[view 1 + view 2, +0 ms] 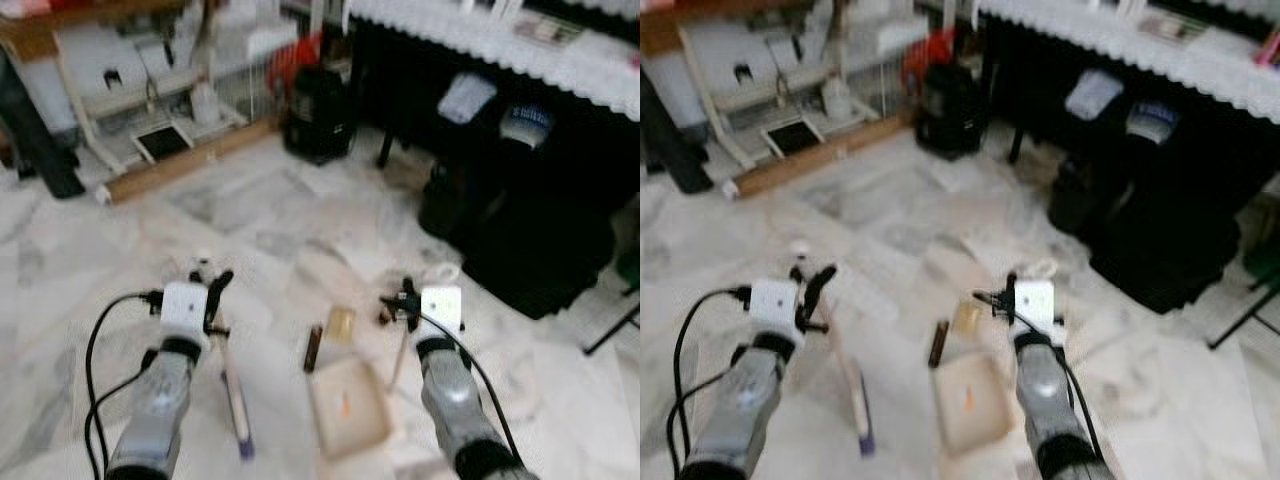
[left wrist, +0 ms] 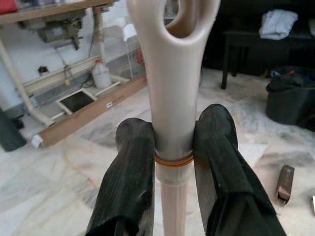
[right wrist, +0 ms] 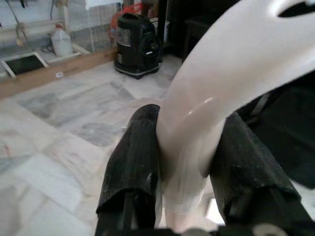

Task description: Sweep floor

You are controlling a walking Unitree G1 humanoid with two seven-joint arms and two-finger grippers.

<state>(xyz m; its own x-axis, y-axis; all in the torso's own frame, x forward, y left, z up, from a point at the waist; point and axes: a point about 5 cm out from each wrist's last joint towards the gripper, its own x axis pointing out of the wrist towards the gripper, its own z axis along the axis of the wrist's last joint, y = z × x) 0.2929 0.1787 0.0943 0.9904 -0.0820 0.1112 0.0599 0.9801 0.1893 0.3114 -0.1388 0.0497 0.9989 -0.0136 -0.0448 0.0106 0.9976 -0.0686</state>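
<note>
Partly blurred broom handle, dustpan.

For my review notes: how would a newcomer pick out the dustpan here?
Start from the marble floor in front of the robot, between its two arms. The dustpan lies there, a flat beige tray, its handle held by the right hand. The broom beside it is a thin stick instead.
</note>
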